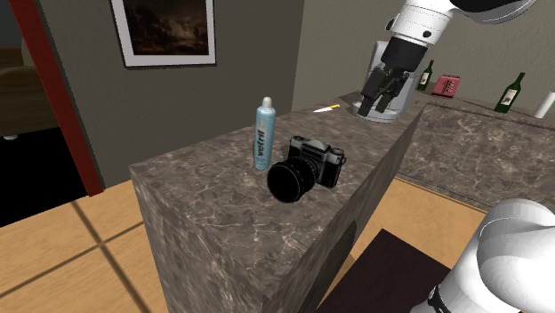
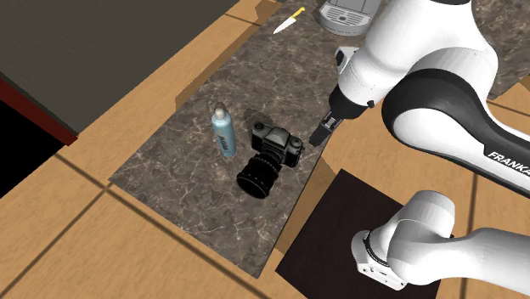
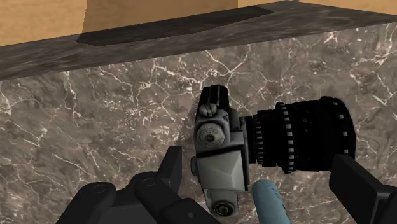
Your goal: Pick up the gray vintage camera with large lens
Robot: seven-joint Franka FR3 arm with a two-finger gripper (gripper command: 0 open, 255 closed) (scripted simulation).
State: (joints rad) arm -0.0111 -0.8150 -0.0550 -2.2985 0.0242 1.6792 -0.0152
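Note:
The gray vintage camera sits on the dark marble counter, its large black lens pointing toward the counter's near end in the shoulder view. My gripper hangs open above the counter, up and to the right of the camera in the shoulder view, touching nothing. In the wrist view the two black fingers stand wide apart, with the camera body and lens lying below and between them.
A light blue spray bottle stands upright just beside the camera. A knife and a coffee machine are at the counter's far end. Green bottles and a red toaster sit on the back counter.

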